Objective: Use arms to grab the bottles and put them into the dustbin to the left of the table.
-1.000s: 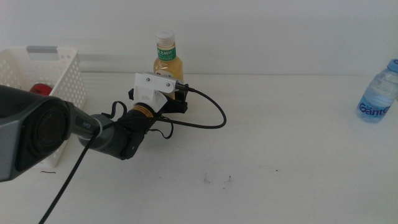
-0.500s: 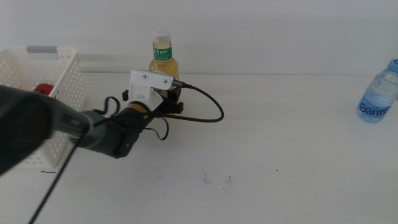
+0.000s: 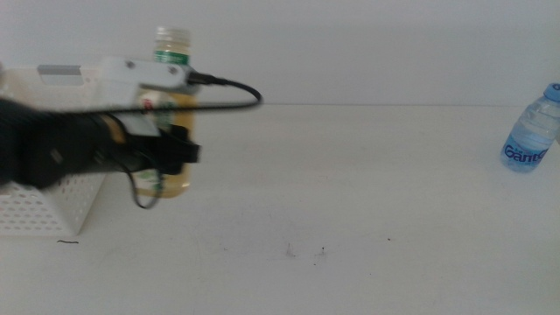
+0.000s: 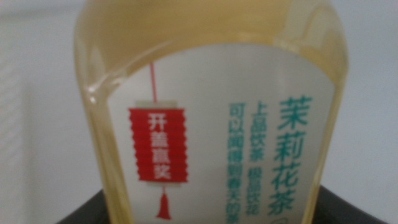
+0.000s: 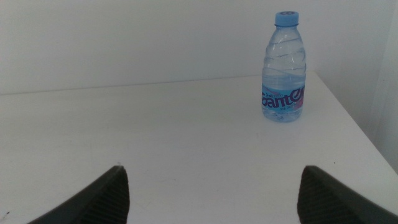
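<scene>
Across the white table (image 3: 367, 192), we start with the widest thing and work down. At the table's left edge stands the dustbin (image 3: 44, 210), a white perforated basket with a grey bar on its rim. Reaching in from that same side, our left gripper (image 3: 166, 156) pinches the tea bottle (image 3: 172, 105) around its lower body. In the left wrist view the bottle's label (image 4: 249, 143) fills nearly everything, with the 2 dark jaws pressing in at either side of its base. The bottle is upright, its long axis vertical, cap up, and looks lifted clear of the table, just beside the dustbin's near wall and a little toward the table's middle from it.

That is the relation we judge the coming move turns on: the basket's opening lies directly to the left of the held bottle, so a short sideways carry over the rim should do before letting go.

Near the table's right edge the water bottle (image 3: 530, 131) stands upright. Our right gripper (image 5: 211, 186) waits with its jaws spread wide, well apart from the bottle ahead of it, and it is plainly the nearer arm for that 1.
</scene>
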